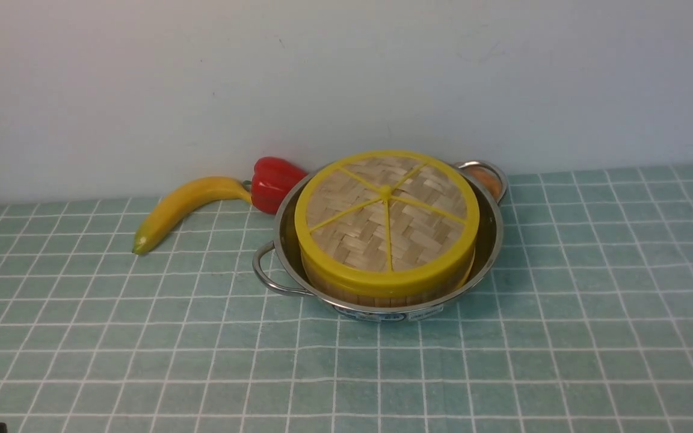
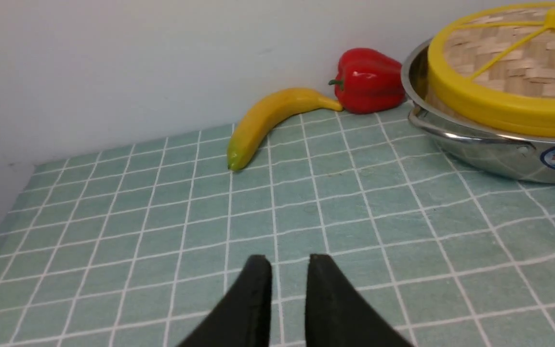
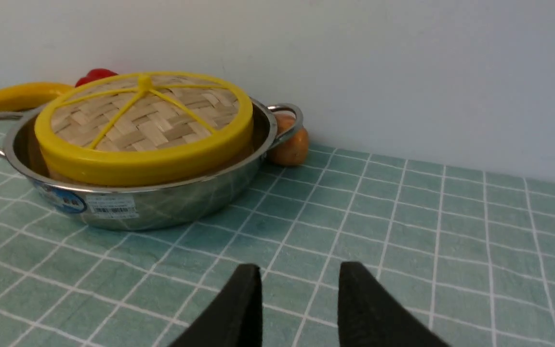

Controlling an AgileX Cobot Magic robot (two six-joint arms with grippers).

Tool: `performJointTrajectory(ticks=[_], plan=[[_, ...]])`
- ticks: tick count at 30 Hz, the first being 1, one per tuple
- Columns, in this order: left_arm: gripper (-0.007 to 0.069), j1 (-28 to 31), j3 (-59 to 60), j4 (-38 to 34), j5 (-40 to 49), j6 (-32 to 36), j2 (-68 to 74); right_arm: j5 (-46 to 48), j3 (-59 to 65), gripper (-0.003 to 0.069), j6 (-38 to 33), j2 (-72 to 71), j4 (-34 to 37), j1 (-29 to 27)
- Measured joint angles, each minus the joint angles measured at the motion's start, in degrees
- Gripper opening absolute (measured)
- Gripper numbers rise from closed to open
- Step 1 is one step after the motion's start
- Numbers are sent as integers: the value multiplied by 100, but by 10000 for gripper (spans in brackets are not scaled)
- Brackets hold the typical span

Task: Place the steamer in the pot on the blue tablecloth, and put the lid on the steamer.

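Since the lid (image 1: 387, 211) is seated on the steamer (image 1: 382, 291) in the pot (image 1: 491, 240), well ahead of both grippers' (image 2: 289, 270) (image 3: 300, 279) slightly parted, empty fingers, only a careless sweep could dislodge it.

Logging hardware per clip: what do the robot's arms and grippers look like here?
Only fingertips show. The left gripper and right gripper each have two matte black fingers tapering to blunt tips, with no markings or cables visible. The arms themselves are out of view; a dark sliver sits at the front view's lower left corner.
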Motion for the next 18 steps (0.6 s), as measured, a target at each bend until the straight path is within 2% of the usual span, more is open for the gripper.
performJointTrajectory(ticks=[9, 18], plan=[[117, 7, 596, 0, -289, 0, -5, 19, 276, 249, 11, -392, 0, -612], [132, 7, 968, 0, -664, 0, -5, 43, 276, 249, 15, -392, 0, -654]])
